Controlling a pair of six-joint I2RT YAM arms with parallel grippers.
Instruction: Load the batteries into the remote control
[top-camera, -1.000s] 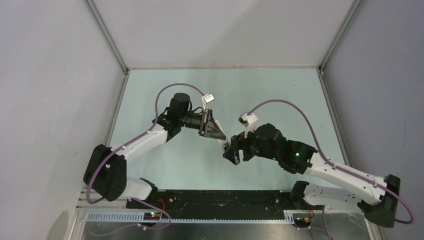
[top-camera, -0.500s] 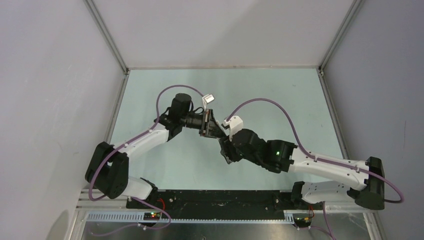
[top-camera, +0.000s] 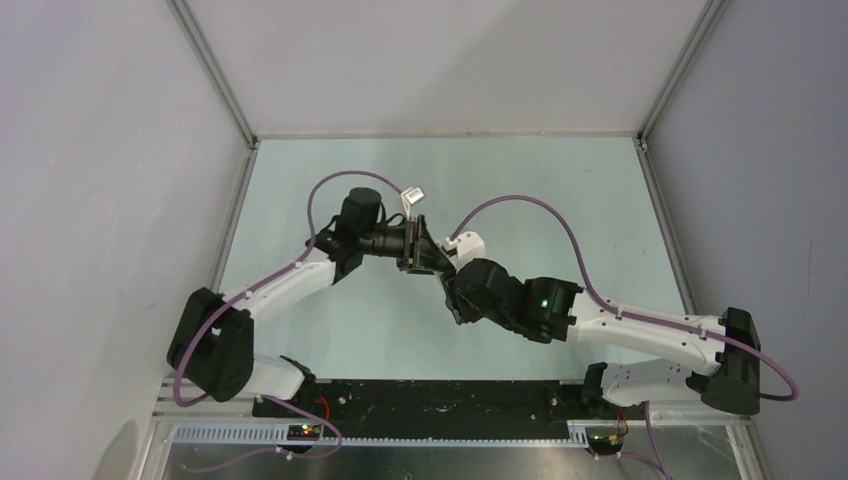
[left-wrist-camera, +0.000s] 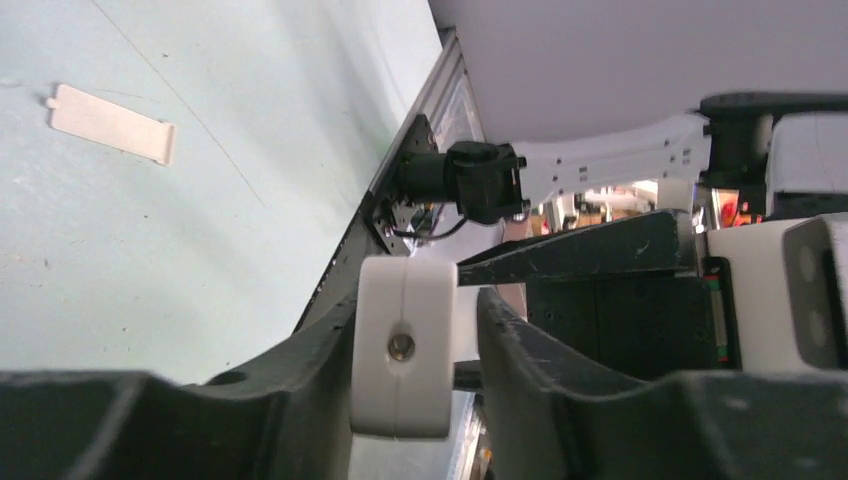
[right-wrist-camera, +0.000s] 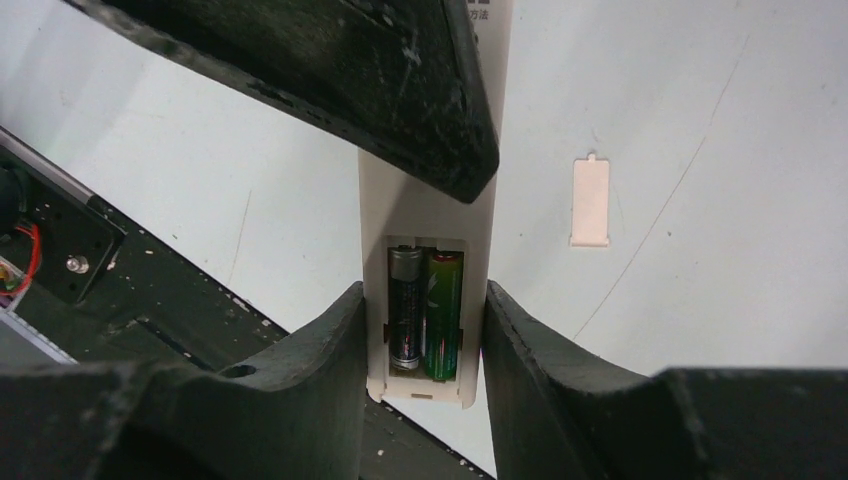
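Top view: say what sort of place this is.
Probably a lab robot cell: green table walled by grey panels on metal rails, with left arm and right arm bolted down.

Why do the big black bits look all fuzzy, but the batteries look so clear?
Right wrist view: the right hand is too close to the lens, so its fingers blur, while the batteries in the remote control sit sharp with a little shine. Left wrist view: the left hand blurs the same way. Top view: even light, soft shadows, nothing fuzzy.
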